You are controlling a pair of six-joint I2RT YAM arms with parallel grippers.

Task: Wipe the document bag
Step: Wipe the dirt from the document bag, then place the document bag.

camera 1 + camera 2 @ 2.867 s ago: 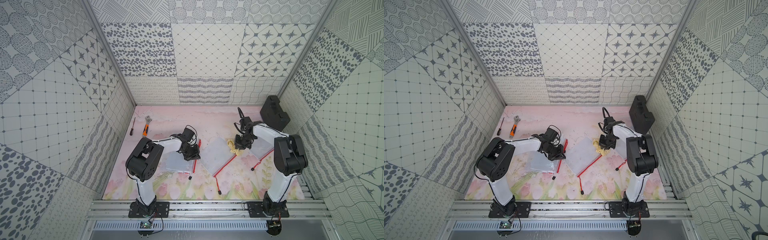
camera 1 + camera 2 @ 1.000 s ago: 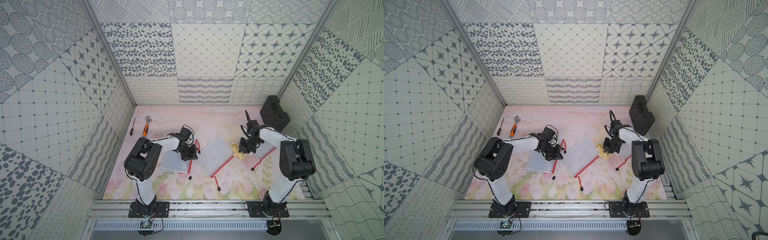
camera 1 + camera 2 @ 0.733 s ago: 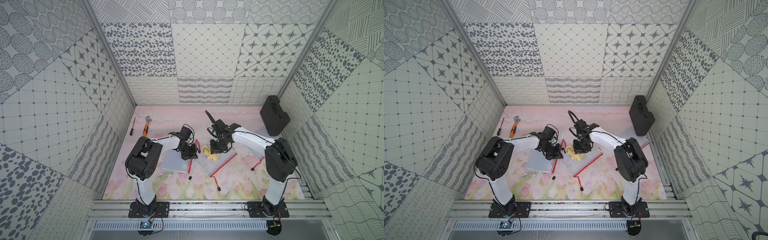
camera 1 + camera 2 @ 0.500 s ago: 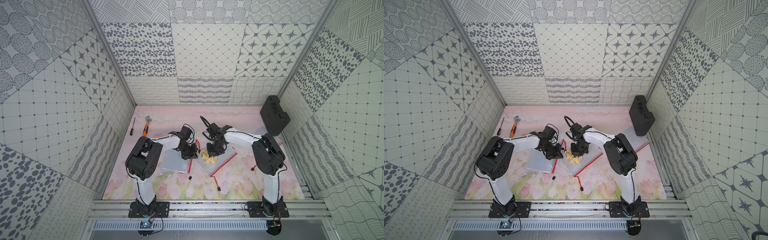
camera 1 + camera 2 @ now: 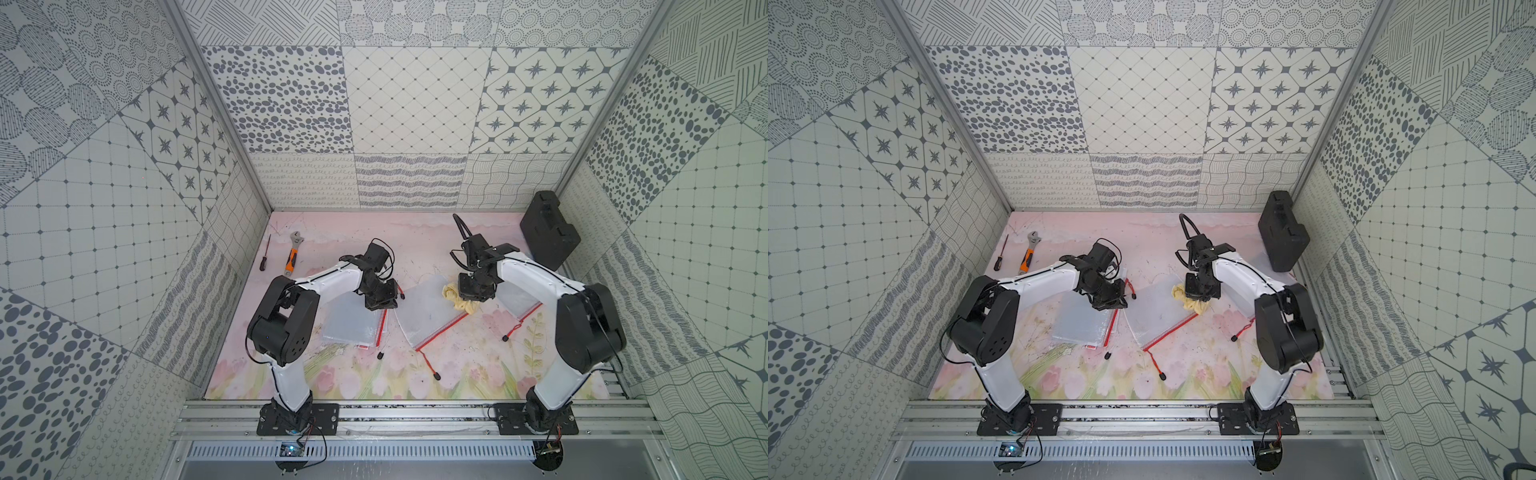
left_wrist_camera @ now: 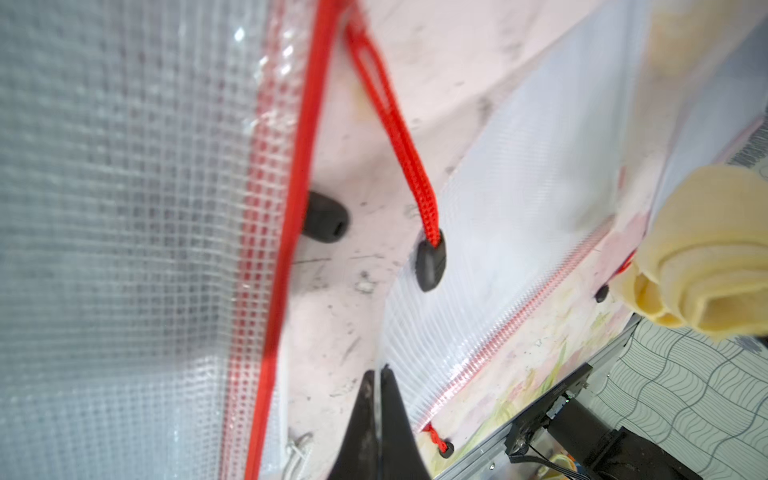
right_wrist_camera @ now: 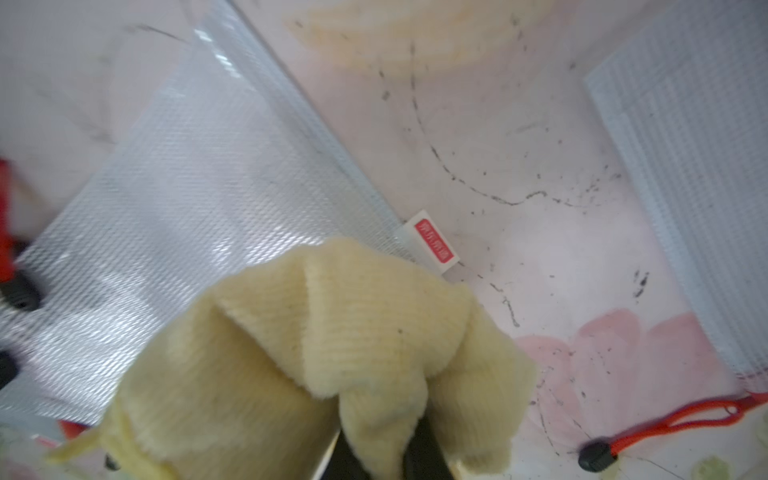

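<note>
The clear document bag (image 5: 428, 316) (image 5: 1158, 313) with a red zip edge lies flat mid-table. My left gripper (image 5: 380, 301) (image 5: 1111, 301) sits at its left corner. In the left wrist view the gripper (image 6: 378, 374) is shut, with the bag's (image 6: 519, 208) thin edge running between the fingers. My right gripper (image 5: 473, 291) (image 5: 1200, 293) is shut on a bunched yellow cloth (image 5: 459, 299) (image 5: 1190, 299), which rests on the bag's far right corner. In the right wrist view the cloth (image 7: 311, 353) hides most of the gripper (image 7: 386, 453) and overlaps the bag (image 7: 187, 187).
A stack of similar bags (image 5: 353, 324) (image 6: 124, 208) lies left of the middle bag, and another bag (image 5: 517, 297) (image 7: 698, 166) lies to its right. A black case (image 5: 548, 235) stands at the back right. A wrench (image 5: 293, 253) and a screwdriver (image 5: 264, 257) lie at the back left.
Half a second ago my right gripper held the cloth at the bag's left side; it has swept right across the bag to its far right corner. The left gripper has risen a little.
</note>
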